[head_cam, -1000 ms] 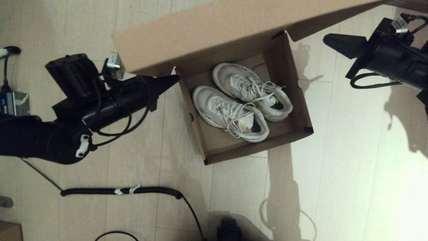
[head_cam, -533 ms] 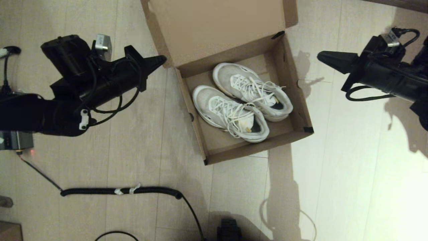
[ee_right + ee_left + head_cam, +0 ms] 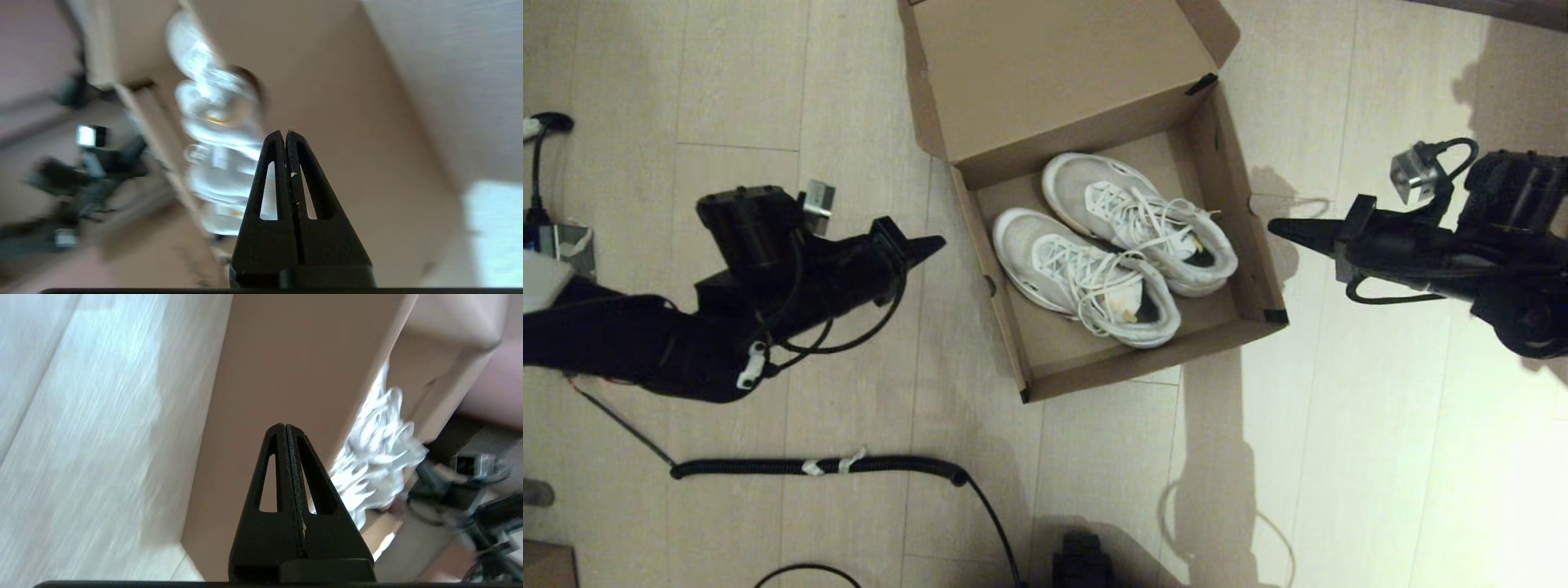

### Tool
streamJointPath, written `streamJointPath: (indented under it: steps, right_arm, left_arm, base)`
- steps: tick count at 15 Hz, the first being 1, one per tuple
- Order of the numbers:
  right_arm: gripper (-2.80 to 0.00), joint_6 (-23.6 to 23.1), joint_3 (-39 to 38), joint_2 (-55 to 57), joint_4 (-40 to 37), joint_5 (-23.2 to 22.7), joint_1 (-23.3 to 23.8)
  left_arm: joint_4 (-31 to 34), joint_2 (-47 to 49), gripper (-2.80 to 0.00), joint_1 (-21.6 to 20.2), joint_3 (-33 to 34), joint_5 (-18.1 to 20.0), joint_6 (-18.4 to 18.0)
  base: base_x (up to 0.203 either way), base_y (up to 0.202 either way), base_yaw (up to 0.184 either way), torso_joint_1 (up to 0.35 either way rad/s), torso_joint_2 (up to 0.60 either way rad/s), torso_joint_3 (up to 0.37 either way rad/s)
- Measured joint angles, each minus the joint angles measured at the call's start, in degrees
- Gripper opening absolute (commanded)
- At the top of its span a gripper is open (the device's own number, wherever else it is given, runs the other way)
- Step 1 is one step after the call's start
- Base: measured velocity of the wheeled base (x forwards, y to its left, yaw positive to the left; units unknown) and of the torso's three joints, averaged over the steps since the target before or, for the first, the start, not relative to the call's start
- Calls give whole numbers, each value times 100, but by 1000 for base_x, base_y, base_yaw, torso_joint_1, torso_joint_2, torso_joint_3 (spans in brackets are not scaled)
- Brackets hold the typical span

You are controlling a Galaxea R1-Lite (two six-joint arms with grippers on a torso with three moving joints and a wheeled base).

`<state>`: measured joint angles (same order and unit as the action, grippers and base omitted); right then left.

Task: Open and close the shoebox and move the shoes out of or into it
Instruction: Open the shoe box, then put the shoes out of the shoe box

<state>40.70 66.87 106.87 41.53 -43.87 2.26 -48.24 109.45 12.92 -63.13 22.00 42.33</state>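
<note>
The brown cardboard shoebox (image 3: 1241,245) stands on the floor with its flap lid (image 3: 1054,65) thrown back and open. Two white mesh sneakers (image 3: 1086,273) (image 3: 1139,220) lie side by side inside, laces up. My left gripper (image 3: 938,241) is shut and empty, hovering just left of the box's left wall (image 3: 286,375). My right gripper (image 3: 1272,228) is shut and empty too, pointing at the box's right wall (image 3: 347,102) from just outside it. The blurred shoes (image 3: 380,453) (image 3: 220,130) show past each wall in the wrist views.
A black coiled cable (image 3: 825,467) lies on the wooden floor in front of the left arm. A small grey device (image 3: 560,249) sits at the far left. A dark object (image 3: 1082,563) stands at the bottom edge. Bright light falls on the floor at right.
The lid swung from half-raised over the box to fully open at the back. My left gripper dropped down beside the left wall; my right gripper came down and in toward the right wall.
</note>
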Motion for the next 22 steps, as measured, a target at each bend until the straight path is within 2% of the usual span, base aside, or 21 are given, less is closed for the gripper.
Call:
streamJointPath:
  steps: [3,5,7,11,19,22]
  right_arm:
    - [-280,-458,46,174,-5,321,55]
    - [-280,-784,48,275,-41,361,110]
    - [-280,-898,17,340,-55,463,118]
    - [-280,-1152,-228,351,-55,523,5]
    - [-280,-1190,-1326,-285,-59,548,-315]
    - [-280,-1441,-2048,-661,-62,521,-413]
  left_arm:
    - [-11,34,-280,227,156,-58,-58]
    - [-13,107,-280,357,167,-173,-111]
    - [-5,202,-280,434,158,-388,-267]
    - [34,378,-280,558,107,-436,-318]
    - [41,458,-280,628,114,-444,-319]
    - [45,467,-280,599,112,-427,-320]
  base:
    - [0,0,0,0,0,0]
    - [0,0,0,0,0,0]
    - [0,0,0,0,0,0]
    - [0,0,0,0,0,0]
    - [0,0,0,0,0,0]
    - [0,0,0,0,0,0]
